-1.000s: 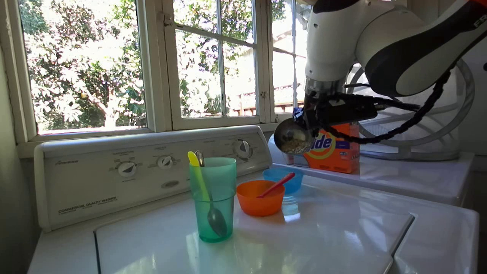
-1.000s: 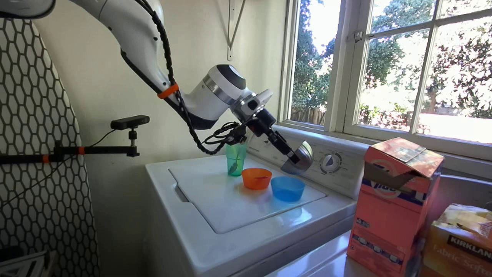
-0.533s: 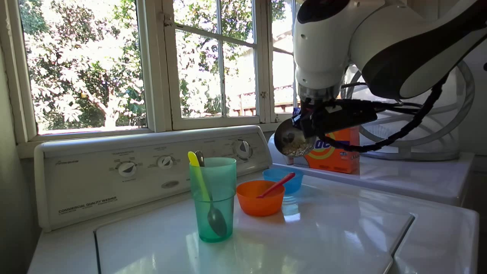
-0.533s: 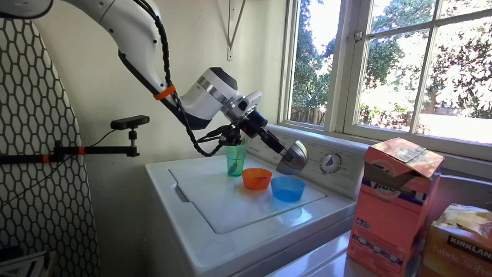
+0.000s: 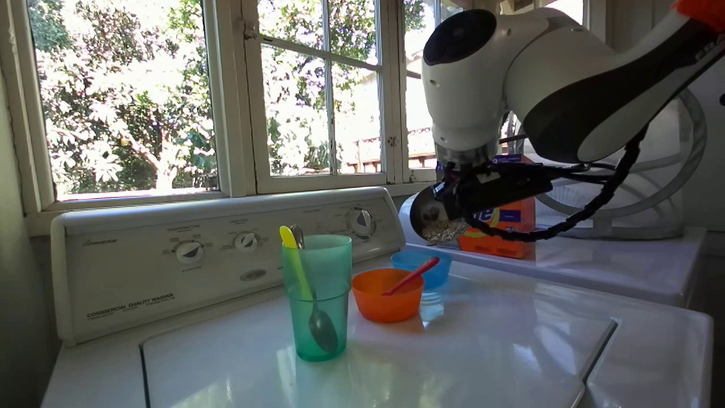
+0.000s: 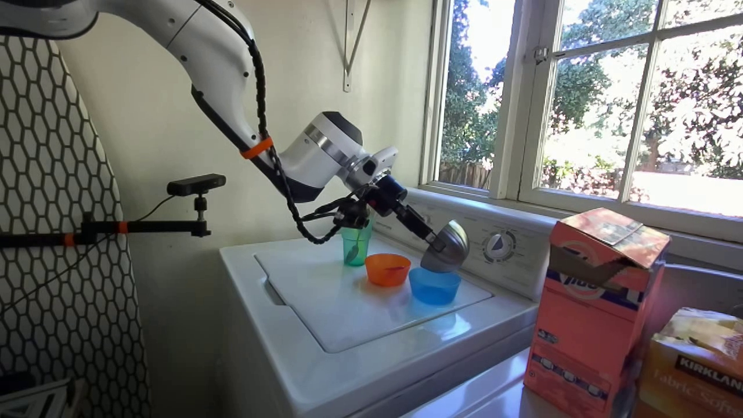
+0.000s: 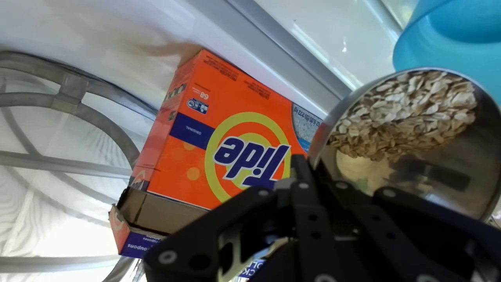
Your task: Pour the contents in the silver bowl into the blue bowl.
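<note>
1. We've got the gripper (image 6: 435,240) with fingers narrow, pinched on the silver bowl (image 6: 454,251) near its rim.
2. Silver bowl: held up off the washer (image 5: 481,351), steeply tilted. In an exterior view we see a slim gap down to the blue bowl (image 5: 440,276); straight above it or not, we can't tell.
3. Contents (image 7: 407,113): pale flakes inside the silver bowl, banked along its lower side, close to the rim in the wrist view.
4. Blue bowl: upright on the washer lid, just beside the orange bowl (image 5: 388,303). We get only part of its inside in the wrist view.
5. Orange bowl: red utensil (image 5: 412,276) leaning in it.
6. Teal cup (image 5: 335,260): upright, near the orange bowl, yellow utensil (image 5: 299,269) and metal spoon (image 5: 323,328) inside.
7. Tide box (image 7: 188,156): on the neighbouring white surface. In an exterior view we note a tan box (image 6: 685,386) just beside it, lettering cut off.
</note>
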{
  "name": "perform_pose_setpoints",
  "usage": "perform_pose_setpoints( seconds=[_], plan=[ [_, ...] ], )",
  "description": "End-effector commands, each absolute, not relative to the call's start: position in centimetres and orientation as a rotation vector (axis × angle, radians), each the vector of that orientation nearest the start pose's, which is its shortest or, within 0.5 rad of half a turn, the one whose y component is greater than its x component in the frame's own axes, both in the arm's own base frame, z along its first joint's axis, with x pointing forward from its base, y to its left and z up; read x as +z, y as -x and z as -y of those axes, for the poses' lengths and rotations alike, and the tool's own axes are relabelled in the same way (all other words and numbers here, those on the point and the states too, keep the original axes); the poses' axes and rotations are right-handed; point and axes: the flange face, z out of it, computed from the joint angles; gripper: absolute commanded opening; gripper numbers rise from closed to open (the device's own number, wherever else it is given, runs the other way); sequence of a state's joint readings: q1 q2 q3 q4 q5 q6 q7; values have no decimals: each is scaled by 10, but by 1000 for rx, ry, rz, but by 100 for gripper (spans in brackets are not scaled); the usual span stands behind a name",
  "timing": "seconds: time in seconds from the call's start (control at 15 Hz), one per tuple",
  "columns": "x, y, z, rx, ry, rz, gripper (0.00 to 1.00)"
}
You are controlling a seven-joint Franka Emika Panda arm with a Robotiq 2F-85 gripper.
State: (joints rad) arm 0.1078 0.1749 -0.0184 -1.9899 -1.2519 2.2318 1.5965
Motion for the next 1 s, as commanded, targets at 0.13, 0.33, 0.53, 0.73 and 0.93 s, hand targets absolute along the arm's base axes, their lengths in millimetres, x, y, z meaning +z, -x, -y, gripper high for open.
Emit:
perform_pose_setpoints(
  seconds=[0.13,0.33,0.53,0.73,0.93],
  plan=[
    [399,-627,-33,1022,-2160,822,1],
    [399,-620,-32,1001,-2197,802,4],
    [400,-619,-32,1005,-2178,798,1],
    [398,-618,-39,1011,-2155,783,1],
    [396,-615,-44,1018,-2119,762,1]
  ],
)
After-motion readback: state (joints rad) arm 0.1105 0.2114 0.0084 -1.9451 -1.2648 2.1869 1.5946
